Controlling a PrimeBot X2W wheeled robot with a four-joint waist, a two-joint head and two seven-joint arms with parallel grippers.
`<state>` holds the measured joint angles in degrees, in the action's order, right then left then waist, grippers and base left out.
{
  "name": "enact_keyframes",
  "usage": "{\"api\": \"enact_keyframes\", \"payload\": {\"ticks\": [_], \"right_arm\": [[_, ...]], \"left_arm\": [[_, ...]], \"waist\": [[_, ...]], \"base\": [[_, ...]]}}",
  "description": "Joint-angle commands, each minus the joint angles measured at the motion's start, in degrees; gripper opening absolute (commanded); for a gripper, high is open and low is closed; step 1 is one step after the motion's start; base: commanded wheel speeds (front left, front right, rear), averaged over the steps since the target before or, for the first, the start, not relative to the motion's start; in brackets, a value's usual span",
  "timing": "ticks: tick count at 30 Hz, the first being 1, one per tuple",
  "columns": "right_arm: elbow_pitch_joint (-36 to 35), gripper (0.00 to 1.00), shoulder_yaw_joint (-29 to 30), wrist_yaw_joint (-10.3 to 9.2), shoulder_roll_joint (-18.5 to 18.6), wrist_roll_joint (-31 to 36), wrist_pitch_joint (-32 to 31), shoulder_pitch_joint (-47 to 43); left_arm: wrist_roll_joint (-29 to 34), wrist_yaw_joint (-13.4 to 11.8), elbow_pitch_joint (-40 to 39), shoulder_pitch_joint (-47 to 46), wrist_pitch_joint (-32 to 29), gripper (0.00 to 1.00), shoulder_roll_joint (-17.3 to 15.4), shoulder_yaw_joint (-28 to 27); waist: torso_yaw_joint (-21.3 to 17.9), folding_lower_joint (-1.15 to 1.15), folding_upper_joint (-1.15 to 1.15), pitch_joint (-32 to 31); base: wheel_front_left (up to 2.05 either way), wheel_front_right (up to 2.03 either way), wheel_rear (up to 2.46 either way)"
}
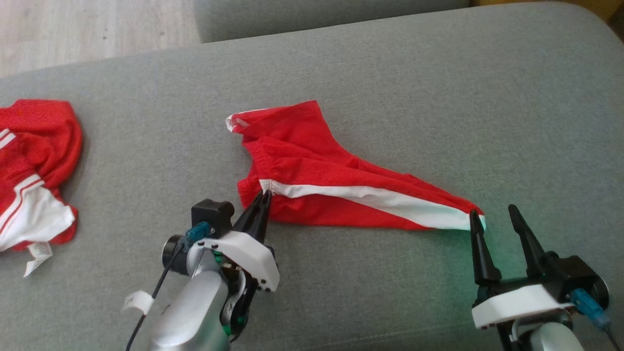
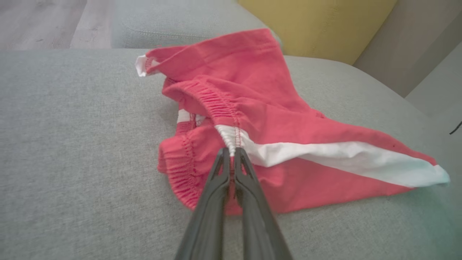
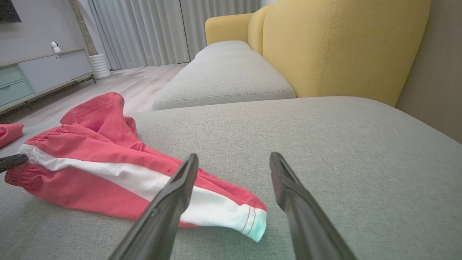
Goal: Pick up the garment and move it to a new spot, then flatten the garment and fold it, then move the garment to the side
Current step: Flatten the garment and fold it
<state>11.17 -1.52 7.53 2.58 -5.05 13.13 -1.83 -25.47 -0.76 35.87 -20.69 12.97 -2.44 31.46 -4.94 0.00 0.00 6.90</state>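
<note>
Red shorts with a white side stripe (image 1: pixel 321 170) lie crumpled on the grey sofa cushion (image 1: pixel 390 87), stretched from the waistband at the left to a leg hem at the right. My left gripper (image 1: pixel 264 195) is shut on the waistband where the white stripe begins; in the left wrist view the left gripper (image 2: pixel 231 152) pinches the elastic edge of the shorts (image 2: pixel 274 119). My right gripper (image 1: pixel 492 212) stands open just beside the hem corner, its left finger touching or nearly touching it. In the right wrist view the shorts (image 3: pixel 108 169) end between the fingers of the right gripper (image 3: pixel 234 159).
A second red and white garment (image 1: pixel 34 170) lies bunched at the cushion's left edge. Another grey cushion (image 3: pixel 223 76) and a yellow backrest (image 3: pixel 343 47) stand beyond. Wooden floor (image 1: pixel 92 29) shows at the far left.
</note>
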Motion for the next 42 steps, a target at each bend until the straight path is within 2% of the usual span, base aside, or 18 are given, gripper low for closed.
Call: {"api": "enact_keyframes", "payload": {"ticks": [1, 4, 12, 14, 15, 17, 18, 20, 23, 29, 35, 38, 42], "right_arm": [[-1.46, 1.0, -1.15, -0.04, 0.3, -0.3, 0.74, 1.44], [-1.18, 1.0, -0.91, -0.04, 0.3, -0.39, 0.79, 0.8], [-0.99, 1.0, 0.15, -0.04, 0.3, -0.3, 0.86, -0.47], [-0.92, 1.0, 0.23, -0.04, 0.3, -0.21, 0.82, -0.45], [-0.87, 1.0, 0.17, -0.04, 0.3, -0.14, 0.75, -0.38], [-0.74, 1.0, 0.06, -0.04, 0.3, 0.04, 0.58, -0.24], [-0.68, 1.0, 0.03, -0.04, 0.3, 0.11, 0.54, -0.16], [-0.54, 1.0, -0.01, -0.04, 0.3, 0.28, 0.46, -0.01], [-0.4, 1.0, -0.06, -0.04, 0.3, 0.66, 0.29, 0.16], [-0.72, 1.0, 1.2, -0.04, 0.3, 1.18, 0.42, -0.56], [-1.81, 1.0, 4.63, -0.04, 0.3, 3.16, 0.97, -1.86], [-2.01, 1.0, 6.14, -0.04, 0.3, 4.38, 1.31, -2.55], [-1.33, 1.0, 6.51, -0.04, 0.3, 5.73, 1.67, -3.45]], "left_arm": [[-0.31, 0.27, -2.22, -2.91, 0.75, 0.0, -0.43, -1.13], [-0.69, 0.32, -4.55, -0.88, 1.14, 0.0, -0.89, -1.3], [-1.92, -0.18, -15.08, 11.07, 0.49, 0.0, -5.5, -0.82], [-2.18, -0.49, -16.36, 13.81, -0.05, 0.08, -6.47, -0.52], [-2.38, -0.47, -16.65, 14.87, -0.26, 0.16, -6.71, -0.32], [-2.73, -0.49, -16.75, 16.23, -0.22, 0.41, -6.81, -0.1], [-2.9, -0.38, -16.64, 16.61, -0.19, 0.48, -6.7, 0.07], [-3.23, -0.21, -16.45, 17.0, 0.03, 1.0, -6.35, 0.17], [-4.08, -0.12, -16.78, 17.68, 0.59, 1.0, -5.83, -0.42], [-3.28, -1.82, -21.34, 20.29, 1.82, 1.0, -6.66, -3.78], [1.11, -4.21, -29.13, 23.28, 2.0, 1.0, -6.41, -10.83], [3.51, -4.22, -30.91, 25.44, 2.01, 1.0, -5.61, -14.12], [6.85, -2.57, -30.48, 26.96, 2.02, 1.0, -4.87, -16.81]], "waist": [[0.39, 0.0, 0.0, -0.18], [1.17, 0.0, 0.0, -0.49], [3.79, 0.0, 0.0, -0.57], [4.39, 0.0, 0.0, -0.39], [4.63, 0.0, 0.0, -0.28], [5.09, 0.0, 0.0, -0.13], [5.22, 0.0, 0.0, -0.09], [5.37, 0.0, 0.0, -0.11], [5.15, 0.0, 0.0, -0.33], [4.28, 0.0, 0.0, -1.93], [4.26, 0.0, 0.0, -4.44], [4.54, 0.0, 0.0, -5.67], [5.55, 0.0, 0.0, -6.66]], "base": [[0.0, 0.0, 0.0], [0.0, 0.0, 0.0], [0.0, 0.0, 0.0], [0.0, 0.0, 0.0], [0.0, 0.0, 0.0], [0.0, 0.0, 0.0], [0.0, 0.0, 0.0], [0.0, 0.0, 0.0], [0.0, 0.0, 0.0], [0.0, 0.0, 0.0], [0.0, 0.0, 0.0], [0.0, 0.0, 0.0], [0.0, 0.0, 0.0]]}}
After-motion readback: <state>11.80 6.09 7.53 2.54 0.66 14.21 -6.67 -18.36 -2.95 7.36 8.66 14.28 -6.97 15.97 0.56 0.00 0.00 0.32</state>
